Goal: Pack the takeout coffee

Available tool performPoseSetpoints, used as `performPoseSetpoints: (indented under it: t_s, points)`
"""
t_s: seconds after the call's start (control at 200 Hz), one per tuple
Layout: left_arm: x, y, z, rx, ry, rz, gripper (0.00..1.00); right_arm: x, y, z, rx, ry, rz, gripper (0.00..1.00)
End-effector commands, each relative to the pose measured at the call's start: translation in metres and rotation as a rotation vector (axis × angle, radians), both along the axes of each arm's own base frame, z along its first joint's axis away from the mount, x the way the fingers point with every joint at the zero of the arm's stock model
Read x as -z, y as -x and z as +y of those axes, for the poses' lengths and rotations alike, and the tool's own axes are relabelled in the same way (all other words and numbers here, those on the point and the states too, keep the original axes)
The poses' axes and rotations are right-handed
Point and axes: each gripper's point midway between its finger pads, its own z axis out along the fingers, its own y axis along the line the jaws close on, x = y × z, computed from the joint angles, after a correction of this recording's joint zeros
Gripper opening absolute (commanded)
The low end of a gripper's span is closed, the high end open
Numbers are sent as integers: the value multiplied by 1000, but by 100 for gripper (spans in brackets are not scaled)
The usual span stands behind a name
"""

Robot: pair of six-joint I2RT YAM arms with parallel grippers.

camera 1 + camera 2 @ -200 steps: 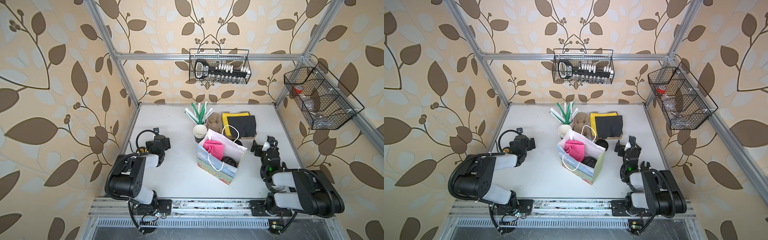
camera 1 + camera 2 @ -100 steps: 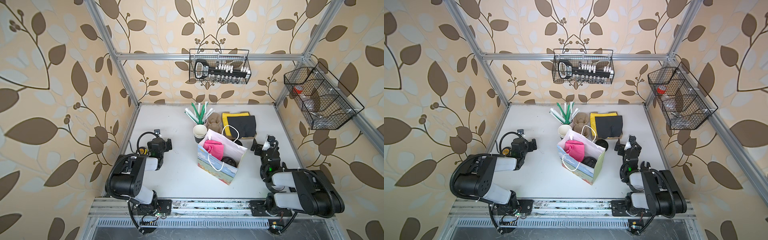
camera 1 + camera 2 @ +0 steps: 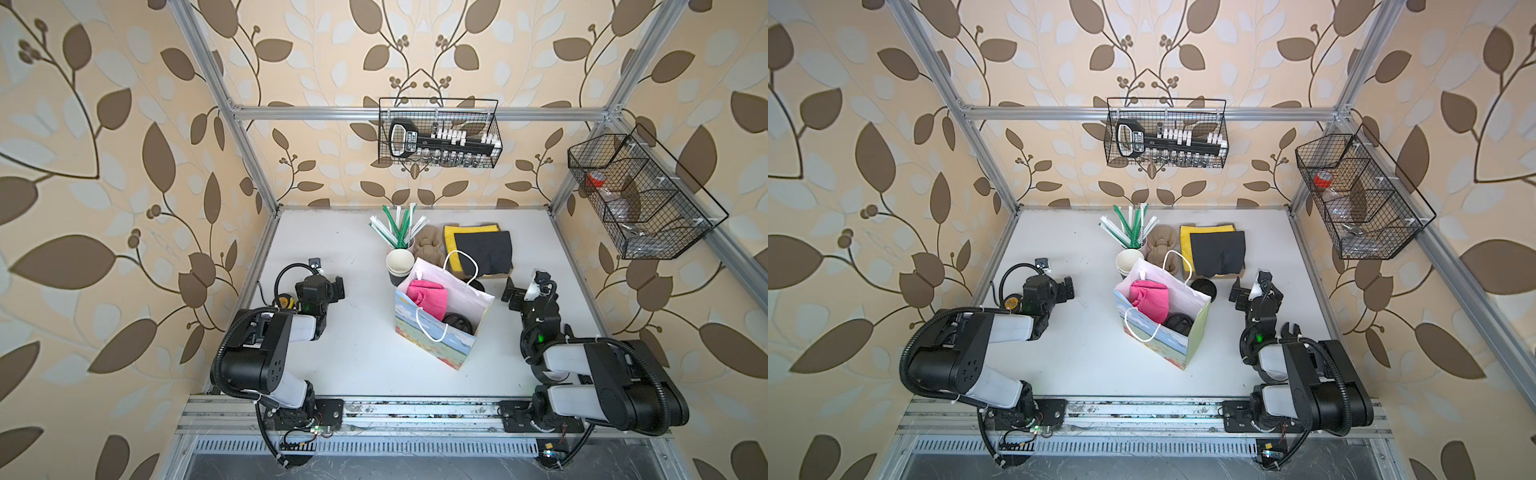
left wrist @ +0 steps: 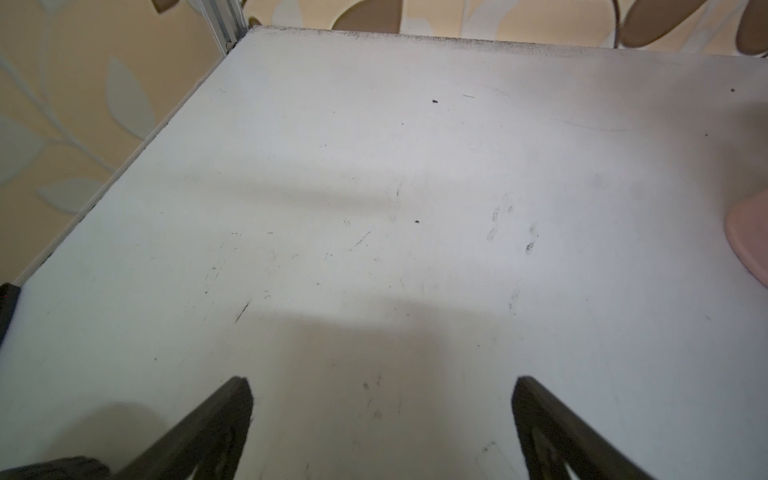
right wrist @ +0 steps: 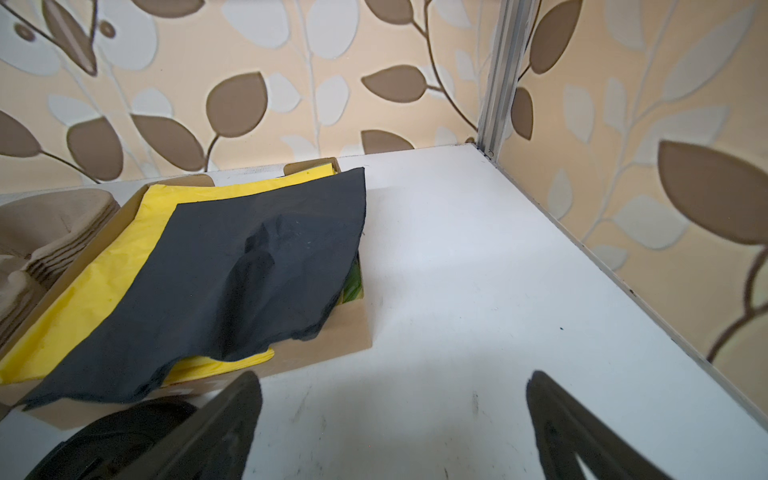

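White desk (image 3: pixel 365 353), leafy walls: the paper bag (image 3: pixel 432 338) stands mid-desk, with the takeout coffee (image 3: pixel 456 323) inside it, only its black lid (image 3: pixel 1177 323) showing beside pink paper (image 3: pixel 428 293). Since a second ago the left gripper (image 4: pixel 381 380) has drifted slightly away from the left edge; the right gripper (image 5: pixel 392 376) stays. Both are spread and empty, so packing seems done.

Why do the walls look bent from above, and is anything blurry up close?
Both top views: a wide lens splays the aluminium frame posts outward; light soft, no glare. Left wrist view: faint shadows on the white table, pink shape at the edge blurred. Right wrist view: the black gripper fingers look soft.
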Motion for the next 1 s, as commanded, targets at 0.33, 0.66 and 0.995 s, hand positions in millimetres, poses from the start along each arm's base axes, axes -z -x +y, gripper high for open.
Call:
performPoseSetpoints:
  t_s: [0.33,0.66,0.995]
  points:
    - [-15,-5,4,-2,-8,-57,99,-12,-4,-1,8,25,-35,100]
    - [-17,-3,8,-25,-11,-68,99,-13,-4,-1,9,27,-37,100]
    - [-15,-5,5,4,6,-59,99,-12,-4,-1,9,28,-34,100]
